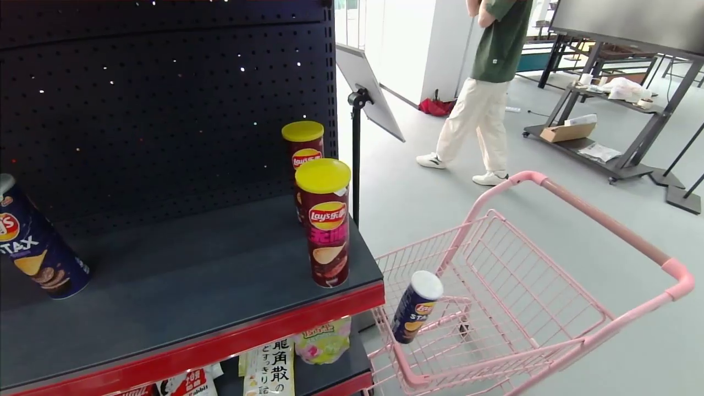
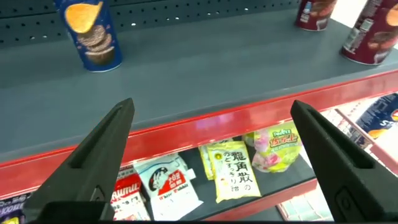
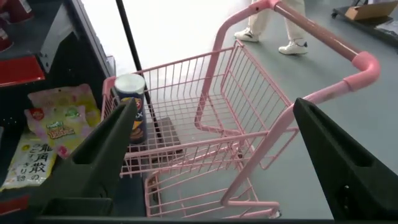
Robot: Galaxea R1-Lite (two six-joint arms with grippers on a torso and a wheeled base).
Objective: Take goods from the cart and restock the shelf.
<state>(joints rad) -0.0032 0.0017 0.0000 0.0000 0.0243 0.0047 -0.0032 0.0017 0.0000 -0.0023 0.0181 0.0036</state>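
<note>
- Two grippers are in play, both with fingers spread wide and nothing between them. The left gripper (image 2: 211,106) hangs in front of the shelf's red front edge (image 2: 186,127), and the right gripper (image 3: 212,102) hangs in front of the cart (image 3: 367,62).
- Just beyond the right gripper is the one item left to take, a blue can (image 3: 130,109) with a white lid. It stands in the corner of the pink wire basket nearest the shelf, and in the head view it leans, lid uppermost.
- My judgement on handling: it is a stiff tube and light for its bulk, with a glossy wrap that could slide under the pads. The crisps inside would break if it dropped.
- The best hold looks to be across the middle of the body, with the fingers matched to its lean. The lid is a poor place to grip, since it could pop off. The wire wall beside the can leaves little room on that side.
- Under the top board, soft packets (image 2: 233,168) lie on the lower level.
- The shelf (image 1: 192,275) has broad bare space in the middle of its top board, which is enough to stand the can upright.
- Farther along, two maroon cans (image 1: 327,223) with yellow lids stand one behind the other at the end near the cart.
- At the far left a second blue can (image 1: 33,242) stands close to the pegboard back (image 1: 165,110).
</note>
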